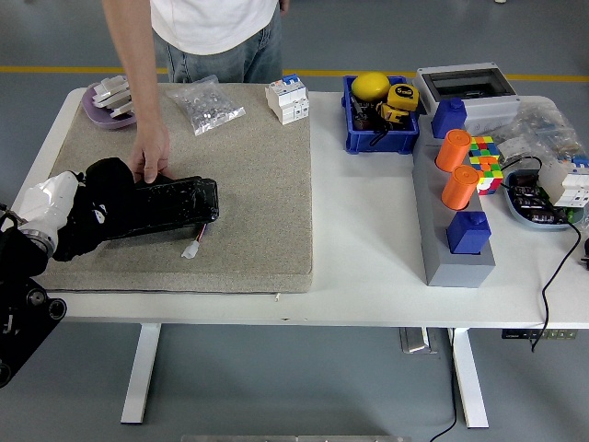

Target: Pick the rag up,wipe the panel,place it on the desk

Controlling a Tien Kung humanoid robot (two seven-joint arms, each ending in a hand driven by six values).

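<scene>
The rag [109,180], a dark bunch of cloth, sits on the left end of the black panel [166,204], which lies flat on the beige mat [248,166] in the left part of the white table [368,239]. The robot's left hand [78,216], black-gloved with a white wrist, is curled around the rag and presses it against the panel's left end, so the wiping step appears to be in hand. A person's hand [150,158] rests on the panel's far edge and seems to steady it. To wipe well, the hand should probably keep the cloth flat and under even pressure, and travel along the panel's length toward its right end, where a small white connector [189,250] on a short wire lies just beside the near edge and could snag. The stroke should stay clear of the person's fingers. The bag of small parts [210,103] and the breaker block [286,98] lie well apart at the mat's far side. The right arm is not in view.
</scene>
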